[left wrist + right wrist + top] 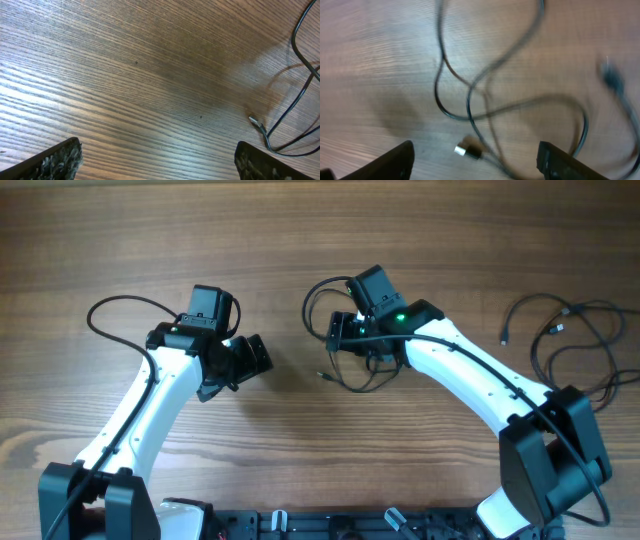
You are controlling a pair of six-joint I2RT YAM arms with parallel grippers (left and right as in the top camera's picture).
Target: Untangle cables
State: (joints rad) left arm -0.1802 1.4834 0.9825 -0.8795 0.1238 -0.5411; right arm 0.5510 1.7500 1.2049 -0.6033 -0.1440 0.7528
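the small tangle of thin black cables (307, 308) lies on the wooden table (300, 230) right under the right gripper (345, 332). its loops spill out to that gripper's left and below it, and one loose plug end (325, 377) points away just below it. in the right wrist view the gripper (475, 165) hangs over crossing cords and a small silver-tipped plug (462, 150). its fingers (380, 162) are spread wide at the lower corners and clamp nothing. the picture is blurred, so i cannot tell how many cords cross there, perhaps two or three.

the left gripper (255, 358) sits to the left of the right gripper, apart from it, over bare wood. in its own wrist view its fingers (50, 162) are also spread wide, with only table between them. a cable end (256, 121) and a curve of cord lie off toward the right gripper's side, beyond the far finger.

a second bunch of black cables (585, 330) lies in loose loops well to the right of the right gripper, near the table's edge, untouched by either arm.
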